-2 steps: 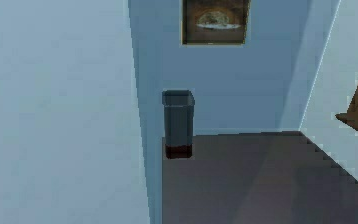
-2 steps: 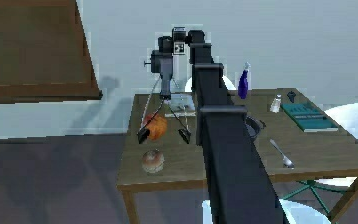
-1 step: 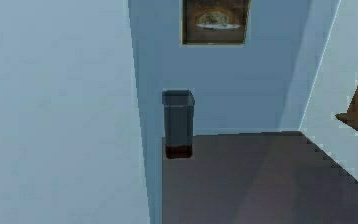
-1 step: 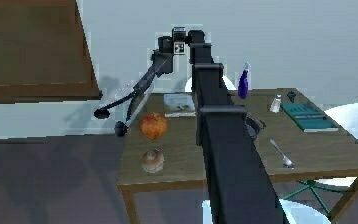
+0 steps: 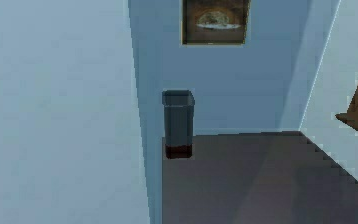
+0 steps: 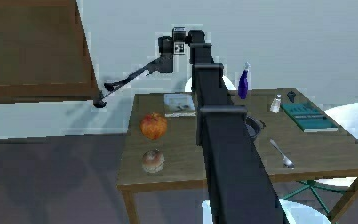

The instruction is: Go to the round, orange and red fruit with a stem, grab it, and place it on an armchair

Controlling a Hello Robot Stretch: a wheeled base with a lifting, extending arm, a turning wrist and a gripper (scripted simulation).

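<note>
Wooden bench (image 6: 177, 145) with one round red and orange fruit (image 6: 154, 126) on it, close to the left edge.

The fruit sits by itself, and one small brown lump (image 6: 153, 160) lies just beside it, nearer the bench's front left corner. By the far edge stands one blue bottle (image 6: 244, 82), with one little shaker (image 6: 277, 102) near it. One green-blue book (image 6: 309, 115) lies by the right edge, and one thin silver thing (image 6: 282, 152), maybe a spoon, lies nearer the front. The dark arm (image 6: 222, 130) goes up across the middle of the bench. The end effector (image 6: 109, 90) sticks out past the far left corner, well apart from the fruit, and you cannot tell if it has anything in it. In the forward view, one dark bin (image 5: 178, 123) stands on the floor by a blue wall, under one picture (image 5: 216, 22).
</note>
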